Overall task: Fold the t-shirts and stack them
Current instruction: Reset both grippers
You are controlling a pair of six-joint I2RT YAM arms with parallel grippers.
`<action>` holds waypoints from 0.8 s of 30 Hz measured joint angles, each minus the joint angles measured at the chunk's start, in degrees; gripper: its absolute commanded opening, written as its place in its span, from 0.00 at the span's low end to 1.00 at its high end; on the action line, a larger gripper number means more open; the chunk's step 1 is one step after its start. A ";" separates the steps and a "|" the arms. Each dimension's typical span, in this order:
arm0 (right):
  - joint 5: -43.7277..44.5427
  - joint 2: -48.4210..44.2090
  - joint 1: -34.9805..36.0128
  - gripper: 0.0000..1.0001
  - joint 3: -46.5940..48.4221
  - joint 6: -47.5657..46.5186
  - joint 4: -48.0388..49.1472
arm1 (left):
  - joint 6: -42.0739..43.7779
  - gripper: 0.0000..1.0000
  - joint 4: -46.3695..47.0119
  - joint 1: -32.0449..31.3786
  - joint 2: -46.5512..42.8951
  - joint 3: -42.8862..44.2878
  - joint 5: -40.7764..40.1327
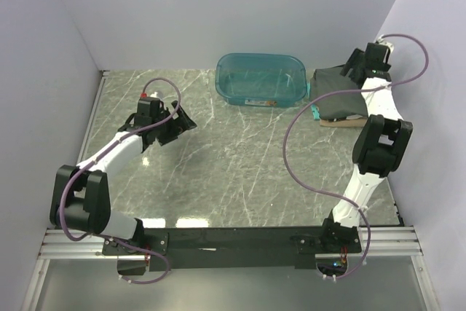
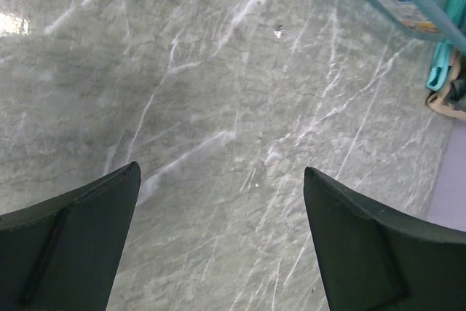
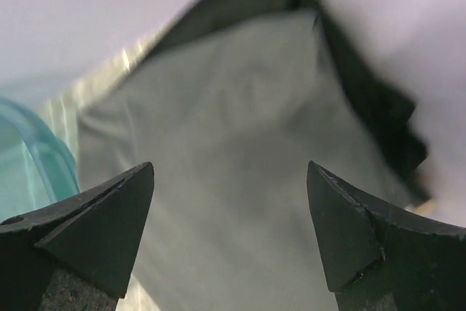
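The t-shirts (image 1: pixel 338 100) are all in one folded pile at the far right corner of the table (image 1: pixel 218 172), just beside the teal tub (image 1: pixel 258 78). On top is the dark charcoal-grey tee (image 3: pixel 240 143), lying flat and folded roughly square. A black tee (image 3: pixel 378 114) pokes out from under it. A tan tee (image 1: pixel 344 123) shows as a thin strip along the pile's near edge.

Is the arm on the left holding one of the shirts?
No, the left gripper stands wide open over the marble table, with nothing between its fingers.
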 measured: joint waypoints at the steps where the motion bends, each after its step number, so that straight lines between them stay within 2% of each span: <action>1: -0.26 -0.44 0.11 0.92 -1.79 0.17 0.31 | 0.00 0.99 -0.04 0.00 -0.52 -0.02 -0.02; 5: -2.08 -2.49 0.46 0.92 -6.45 1.01 1.51 | -0.15 1.00 -0.09 0.00 -3.96 -0.35 -0.46; 8: -4.07 -7.39 0.55 0.92 -11.82 2.40 2.67 | -1.25 0.99 -0.04 0.00 -7.21 -1.18 -1.49; 13: -6.78 -25.14 1.44 0.93 -28.33 5.11 7.23 | -3.96 0.99 -0.09 0.00 -15.56 -4.35 -3.39; 17: -7.61 -39.54 3.52 0.93 -37.03 7.87 9.03 | -5.35 0.99 -1.49 0.00 -22.80 -5.11 -6.25; 24: -10.82 -59.04 4.74 0.94 -54.77 13.75 12.13 | -8.13 0.99 -7.06 -0.02 -35.67 -7.54 -11.17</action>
